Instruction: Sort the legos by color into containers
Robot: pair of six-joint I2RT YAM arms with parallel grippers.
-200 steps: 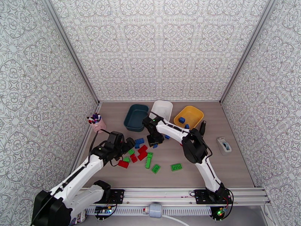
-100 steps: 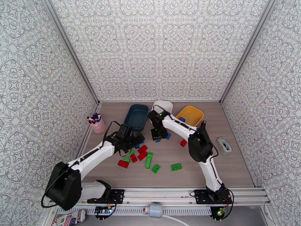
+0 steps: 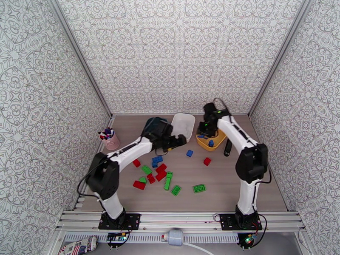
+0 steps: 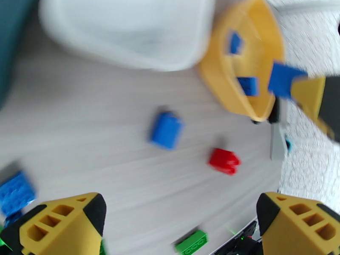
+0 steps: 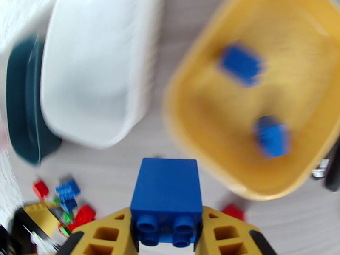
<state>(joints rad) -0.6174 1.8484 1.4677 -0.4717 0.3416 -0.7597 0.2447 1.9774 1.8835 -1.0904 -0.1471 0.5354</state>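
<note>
My right gripper (image 5: 166, 228) is shut on a blue brick (image 5: 166, 190) and hangs over the near-left rim of the yellow tray (image 3: 217, 141), which holds two blue bricks (image 5: 241, 63). My left gripper (image 3: 177, 141) stands open with nothing between its fingers (image 4: 63, 217), low over the table in front of the white tray (image 3: 183, 124). The dark teal tray (image 3: 154, 123) is partly hidden behind the left arm. One blue brick (image 3: 189, 153) and one red brick (image 3: 207, 161) lie apart from the others. Several red, green and blue bricks (image 3: 160, 171) are scattered mid-table.
A pink cup of pens (image 3: 111, 140) stands at the left edge. A black stick-like object (image 3: 227, 148) lies just right of the yellow tray. Patterned walls close in the back and both sides. Green bricks (image 3: 199, 188) lie toward the near edge.
The right gripper carried the blue brick from the pile up and right to the yellow tray. The left arm swung from the pile toward the white tray.
</note>
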